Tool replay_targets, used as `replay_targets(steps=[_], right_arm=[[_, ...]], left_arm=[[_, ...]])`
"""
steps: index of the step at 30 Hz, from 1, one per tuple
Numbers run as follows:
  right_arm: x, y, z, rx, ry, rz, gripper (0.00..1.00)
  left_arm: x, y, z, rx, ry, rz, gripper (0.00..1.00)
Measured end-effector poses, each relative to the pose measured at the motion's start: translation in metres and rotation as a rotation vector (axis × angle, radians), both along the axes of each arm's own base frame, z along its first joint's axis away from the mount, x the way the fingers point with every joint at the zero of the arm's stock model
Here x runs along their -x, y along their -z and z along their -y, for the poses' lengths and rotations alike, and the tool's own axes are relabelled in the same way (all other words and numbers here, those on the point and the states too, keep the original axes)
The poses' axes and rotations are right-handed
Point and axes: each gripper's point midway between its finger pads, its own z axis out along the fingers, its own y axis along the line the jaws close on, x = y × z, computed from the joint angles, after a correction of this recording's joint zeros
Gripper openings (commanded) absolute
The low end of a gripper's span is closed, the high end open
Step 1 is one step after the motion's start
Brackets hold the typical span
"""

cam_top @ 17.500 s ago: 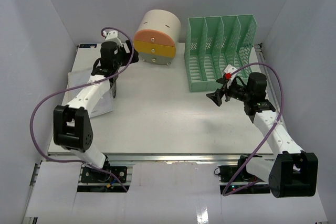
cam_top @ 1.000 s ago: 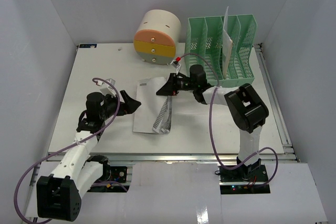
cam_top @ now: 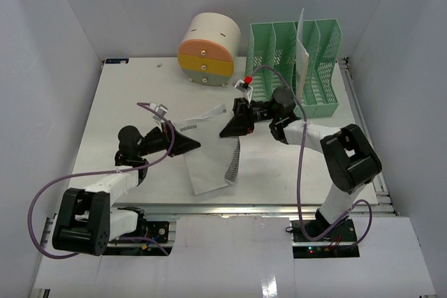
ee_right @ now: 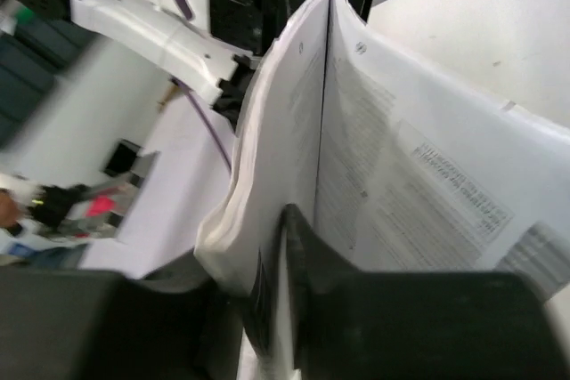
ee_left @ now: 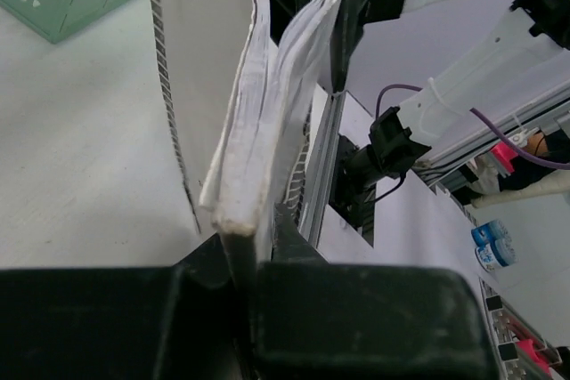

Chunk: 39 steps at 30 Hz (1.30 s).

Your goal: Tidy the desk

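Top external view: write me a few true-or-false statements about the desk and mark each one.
1. The left gripper clamps the paper stack. True.
2. The green file organizer is empty. False: a sheet stands in one slot.
3. The round drawer unit sits at the far edge of the desk. True.
4. The right gripper hangs over the organizer. False: it is at the paper stack, near the desk's middle.

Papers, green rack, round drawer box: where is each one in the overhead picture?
papers [cam_top: 208, 169], overhead view, on the flat lower sheet.
green rack [cam_top: 328, 68], overhead view, in its rightmost slot.
round drawer box [cam_top: 213, 29], overhead view, on its cream top.
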Motion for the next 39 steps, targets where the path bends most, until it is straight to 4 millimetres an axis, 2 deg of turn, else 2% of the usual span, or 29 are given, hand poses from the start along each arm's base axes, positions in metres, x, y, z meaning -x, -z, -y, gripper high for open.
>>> replay_targets(steps=[6, 7, 8, 11, 14, 19, 29, 33, 34, 36, 38, 39], right_arm=[[-0.01, -0.013, -0.004, 0.014, 0.153, 0.242, 0.8], [-0.013, -0.015, -0.003, 0.022, 0.185, 0.284, 0.92], [-0.015, -0.016, -0.002, 0.034, 0.213, 0.321, 0.99], [-0.021, -0.024, 0.005, 0.05, 0.294, 0.451, 0.9], [-0.024, -0.031, 0.013, 0.05, 0.342, 0.569, 0.9], [-0.021, -0.026, 0.022, 0.054, 0.349, 0.69, 0.9], [-0.025, -0.026, 0.021, 0.032, 0.318, 0.825, 0.9], [-0.022, -0.034, 0.017, 0.001, 0.284, 0.847, 0.98], [-0.02, -0.037, 0.016, -0.013, 0.265, 0.851, 0.96], [-0.013, -0.042, 0.014, -0.042, 0.225, 0.858, 0.87], [-0.004, -0.046, 0.012, -0.071, 0.18, 0.862, 0.73], [0.001, -0.048, 0.012, -0.086, 0.156, 0.865, 0.62]], left_arm=[[-0.002, -0.017, -0.001, -0.097, -0.024, 0.112, 0.0], [-0.002, -0.023, -0.002, -0.117, -0.039, 0.147, 0.0], [-0.002, -0.028, -0.004, -0.136, -0.057, 0.185, 0.0], [0.0, -0.047, -0.013, -0.195, -0.123, 0.333, 0.0], [0.007, -0.056, -0.019, -0.244, -0.156, 0.461, 0.0], [0.02, -0.056, -0.017, -0.294, -0.119, 0.6, 0.0], [0.027, -0.046, -0.012, -0.343, -0.031, 0.687, 0.0], [0.026, -0.051, -0.012, -0.35, -0.025, 0.713, 0.0], [0.026, -0.052, -0.011, -0.35, -0.022, 0.717, 0.0], [0.026, -0.051, -0.011, -0.351, -0.017, 0.718, 0.0], [0.024, -0.05, -0.01, -0.353, -0.013, 0.713, 0.0], [0.023, -0.049, -0.01, -0.355, -0.011, 0.708, 0.0]])
